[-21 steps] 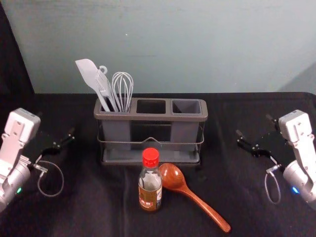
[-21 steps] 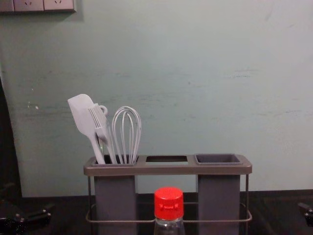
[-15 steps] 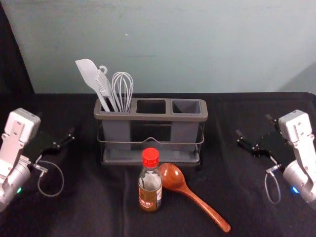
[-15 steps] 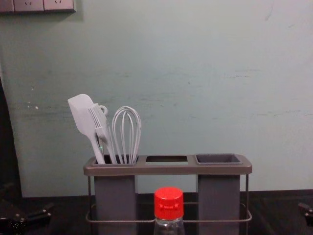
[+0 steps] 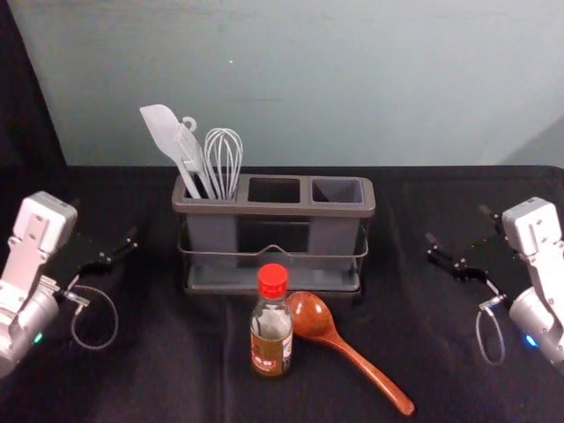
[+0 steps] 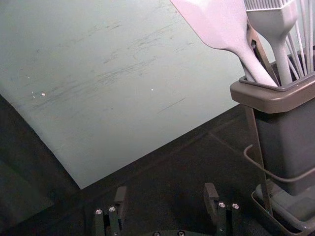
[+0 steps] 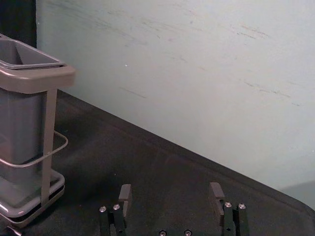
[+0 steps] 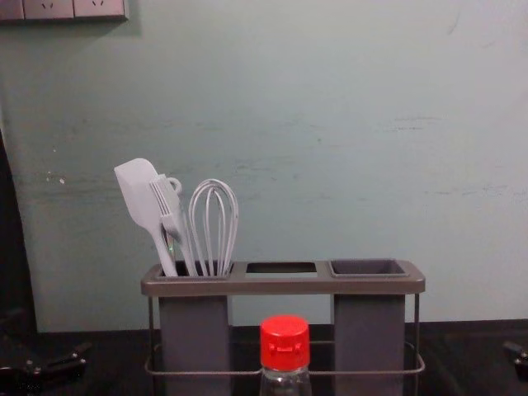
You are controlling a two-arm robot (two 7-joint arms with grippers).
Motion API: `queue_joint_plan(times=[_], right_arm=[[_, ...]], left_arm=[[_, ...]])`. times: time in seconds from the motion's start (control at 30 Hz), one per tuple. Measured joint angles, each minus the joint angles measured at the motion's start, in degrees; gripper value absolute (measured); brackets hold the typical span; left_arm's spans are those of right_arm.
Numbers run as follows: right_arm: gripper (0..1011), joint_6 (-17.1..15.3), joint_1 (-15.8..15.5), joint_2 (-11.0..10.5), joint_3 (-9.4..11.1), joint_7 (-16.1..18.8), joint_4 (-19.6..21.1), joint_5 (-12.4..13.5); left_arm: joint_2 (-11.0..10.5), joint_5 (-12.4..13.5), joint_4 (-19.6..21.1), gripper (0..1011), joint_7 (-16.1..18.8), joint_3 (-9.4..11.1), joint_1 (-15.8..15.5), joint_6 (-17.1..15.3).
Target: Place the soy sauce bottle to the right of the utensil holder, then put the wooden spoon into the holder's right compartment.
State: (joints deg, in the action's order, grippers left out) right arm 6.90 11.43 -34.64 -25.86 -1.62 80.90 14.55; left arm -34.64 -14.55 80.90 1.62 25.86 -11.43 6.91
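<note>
The left gripper (image 5: 104,221) is open at the left, short of the utensil holder (image 5: 273,210); the left wrist view has the left gripper (image 6: 166,193) with nothing between its fingers. At the right, the right gripper (image 5: 457,226) is also open and apart from everything; the right wrist view has the right gripper (image 7: 171,191) empty too. The soy sauce bottle (image 5: 270,330), red-capped, stands upright in front of the holder. Beside it lies the wooden spoon (image 5: 315,317), bowl near the bottle, handle slanting toward the front right. The holder's right compartment (image 8: 367,267) is empty.
A white spatula (image 8: 140,198), a brush (image 8: 167,205) and a whisk (image 8: 214,223) stand in the holder's left compartment. Black cloth (image 5: 414,335) covers the table, with bare cloth between holder and right gripper. A pale wall (image 5: 352,79) rises behind.
Everything sits slightly farther right in the head view. The chest view looks the same, with bottle and holder in place.
</note>
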Motion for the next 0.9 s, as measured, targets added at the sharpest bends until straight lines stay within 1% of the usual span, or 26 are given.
queue_joint_plan(times=[0.9], right_arm=[[1003, 0.0, 0.0, 0.0, 0.0, 0.0, 0.0, 0.0]], left_arm=[[0.0, 0.0, 0.0, 1012, 0.0, 0.0, 0.0, 0.0]])
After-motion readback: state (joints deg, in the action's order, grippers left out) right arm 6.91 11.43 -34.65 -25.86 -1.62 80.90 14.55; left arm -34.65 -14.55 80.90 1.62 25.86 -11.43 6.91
